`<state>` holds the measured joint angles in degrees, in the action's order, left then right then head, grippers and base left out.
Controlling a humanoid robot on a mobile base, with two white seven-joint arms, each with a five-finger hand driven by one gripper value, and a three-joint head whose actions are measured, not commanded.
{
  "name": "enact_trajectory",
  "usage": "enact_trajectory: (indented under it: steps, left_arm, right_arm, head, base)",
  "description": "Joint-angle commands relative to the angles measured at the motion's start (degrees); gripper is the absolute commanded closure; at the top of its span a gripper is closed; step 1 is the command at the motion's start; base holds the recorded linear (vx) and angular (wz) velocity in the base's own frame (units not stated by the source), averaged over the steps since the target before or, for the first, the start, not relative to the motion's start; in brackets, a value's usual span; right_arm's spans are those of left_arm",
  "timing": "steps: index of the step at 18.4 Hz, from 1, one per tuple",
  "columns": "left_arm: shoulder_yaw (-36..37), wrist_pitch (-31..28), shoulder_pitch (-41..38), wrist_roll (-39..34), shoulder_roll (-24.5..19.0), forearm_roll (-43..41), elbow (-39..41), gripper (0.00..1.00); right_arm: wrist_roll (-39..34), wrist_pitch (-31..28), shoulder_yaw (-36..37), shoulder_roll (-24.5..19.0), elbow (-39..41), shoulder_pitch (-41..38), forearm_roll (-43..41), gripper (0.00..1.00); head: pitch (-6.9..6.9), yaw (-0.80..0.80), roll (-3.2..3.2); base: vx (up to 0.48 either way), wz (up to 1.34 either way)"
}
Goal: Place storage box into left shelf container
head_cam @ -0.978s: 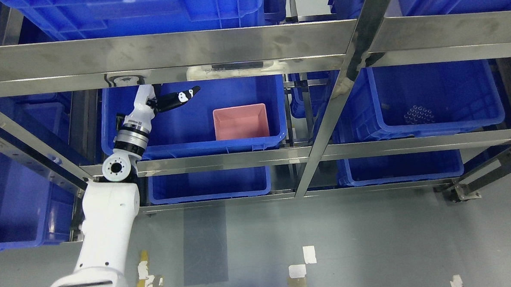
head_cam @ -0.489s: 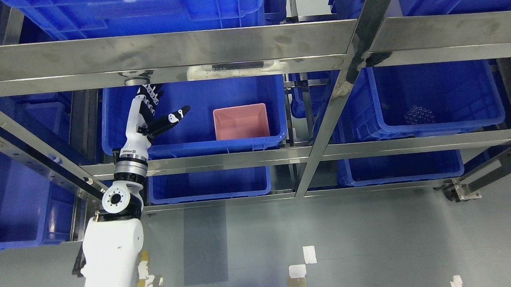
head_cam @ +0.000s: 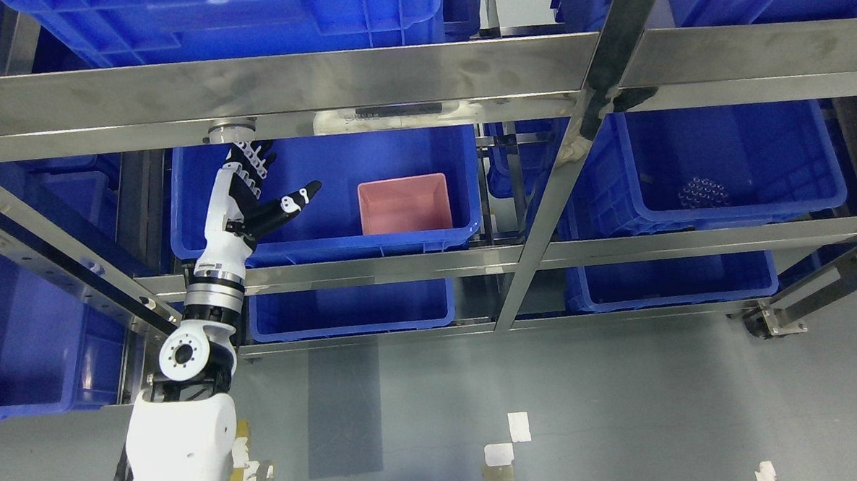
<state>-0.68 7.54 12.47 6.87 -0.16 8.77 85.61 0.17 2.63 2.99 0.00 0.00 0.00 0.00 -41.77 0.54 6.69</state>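
The pink storage box (head_cam: 405, 203) sits inside the blue container (head_cam: 306, 221) on the left side of the middle shelf, tucked into the right end with its open top facing up. It touches or nearly touches the container's right wall and rests flat on the floor of it, so the placing looks done.

The left hand (head_cam: 253, 189) is well clear of the box, over the left part of the same container. Its fingers (head_cam: 250, 162) are stretched out and spread, thumb pointing toward the box, holding nothing. The arm rises from the lower left, with the wrist crossing the front metal rail (head_cam: 398, 262) of the shelf. The right hand is not in sight.

The fingertips are just under the upper steel beam (head_cam: 298, 83), beside the arm's own reflection in the shiny metal. The main risk, in my view, is the way out: if the arm lifts instead of pulling straight back, the fingers could knock that beam. If the wrist drops too low, it could catch the container's front rim or the rail and drag the container forward, shifting the box

Another blue container (head_cam: 721, 166) with a small cluster of dark items stands on the right shelf, well apart
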Motion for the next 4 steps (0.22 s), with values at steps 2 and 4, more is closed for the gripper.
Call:
enact_trajectory:
  steps: [2, 4]
  left_arm:
    - [-1.6, 1.2, -4.0, 0.2, -0.8, 0.3, 10.4, 0.01]
    - [-1.6, 1.6, -4.2, 0.2, -0.8, 0.3, 10.4, 0.01]
  right_arm:
    - [0.0, 0.3, 0.0, 1.0, 1.0, 0.2, -1.2, 0.00]
    - [-0.1, 0.3, 0.0, 1.0, 1.0, 0.2, -1.2, 0.00]
  head:
    - [0.00, 0.00, 0.00]
    - [0.00, 0.00, 0.00]
  base:
    - [0.000, 0.00]
    - [0.000, 0.00]
